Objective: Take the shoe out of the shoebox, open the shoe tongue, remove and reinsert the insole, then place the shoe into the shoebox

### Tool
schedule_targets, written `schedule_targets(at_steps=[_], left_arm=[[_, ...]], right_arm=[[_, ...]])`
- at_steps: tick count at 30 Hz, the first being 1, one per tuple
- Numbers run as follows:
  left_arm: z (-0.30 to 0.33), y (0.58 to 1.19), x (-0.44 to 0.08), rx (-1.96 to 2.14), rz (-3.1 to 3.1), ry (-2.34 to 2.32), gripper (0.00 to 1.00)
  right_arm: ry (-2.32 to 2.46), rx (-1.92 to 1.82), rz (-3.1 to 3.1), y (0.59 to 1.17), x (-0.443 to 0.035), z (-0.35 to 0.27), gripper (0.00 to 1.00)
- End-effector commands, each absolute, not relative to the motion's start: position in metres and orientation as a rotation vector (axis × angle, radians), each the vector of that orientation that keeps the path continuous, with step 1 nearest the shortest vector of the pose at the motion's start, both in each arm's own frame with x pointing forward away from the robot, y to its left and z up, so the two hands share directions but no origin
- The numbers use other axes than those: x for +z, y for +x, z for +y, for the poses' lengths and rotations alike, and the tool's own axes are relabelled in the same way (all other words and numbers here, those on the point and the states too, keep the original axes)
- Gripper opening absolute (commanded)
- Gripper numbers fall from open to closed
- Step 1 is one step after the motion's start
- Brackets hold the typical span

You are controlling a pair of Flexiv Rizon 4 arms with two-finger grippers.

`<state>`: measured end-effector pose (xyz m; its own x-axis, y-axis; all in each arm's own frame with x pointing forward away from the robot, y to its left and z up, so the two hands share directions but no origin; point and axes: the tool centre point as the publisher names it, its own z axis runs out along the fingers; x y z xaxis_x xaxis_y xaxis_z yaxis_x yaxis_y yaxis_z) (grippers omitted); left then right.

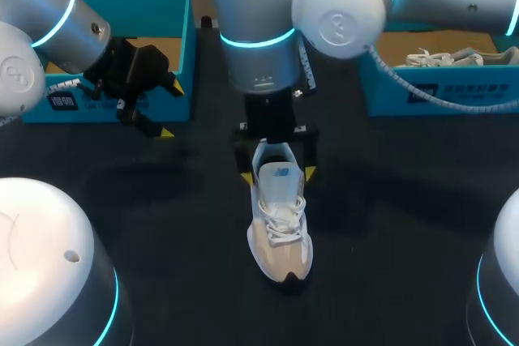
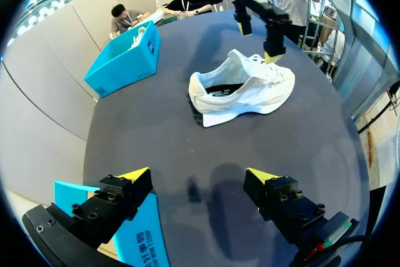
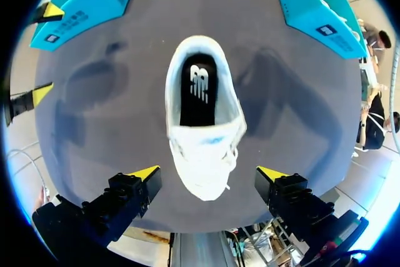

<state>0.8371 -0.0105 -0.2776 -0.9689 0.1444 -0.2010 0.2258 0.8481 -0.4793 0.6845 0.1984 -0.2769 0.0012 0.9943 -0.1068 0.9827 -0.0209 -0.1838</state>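
Shoe [image 1: 280, 224] end hidden under right gripper [image 1: 276, 173]; jaws apart

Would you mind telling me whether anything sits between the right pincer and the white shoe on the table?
Nothing visible does. The right pincer is open just above the white lace-up sneaker, one finger to each side, with no object between. The left pincer is off beside the turquoise cardboard shoebox, clear of it.

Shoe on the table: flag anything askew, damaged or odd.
Nothing stands out. The shoe stands upright on its sole, the insole sits inside it, and the open right gripper hangs over it.
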Motion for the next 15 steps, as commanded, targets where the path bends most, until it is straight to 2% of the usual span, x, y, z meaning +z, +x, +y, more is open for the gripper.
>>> schedule_targets(at_steps=[1, 3, 4, 7, 15], left_arm=[[-0.010, 0.836, -0.278, -0.769, 2.867, 0.289, 1.00], [-0.010, 0.836, -0.278, -0.769, 2.867, 0.289, 1.00], [-0.010, 0.836, -0.278, -0.769, 2.867, 0.289, 1.00], [-0.010, 0.836, -0.278, -0.769, 2.867, 0.289, 1.00], [-0.010, 0.836, -0.278, -0.769, 2.867, 0.289, 1.00]], right_arm=[[-2.198, 0.293, -2.145, 0.673, -0.278, 0.194, 0.68], [-2.207, 0.291, -2.139, 0.668, -0.278, 0.193, 0.42], [-2.210, 0.290, -2.134, 0.666, -0.278, 0.192, 0.35], [-2.216, 0.289, -2.130, 0.663, -0.279, 0.191, 0.29], [-2.158, 0.254, -2.154, 0.676, -0.293, 0.191, 0.29]])
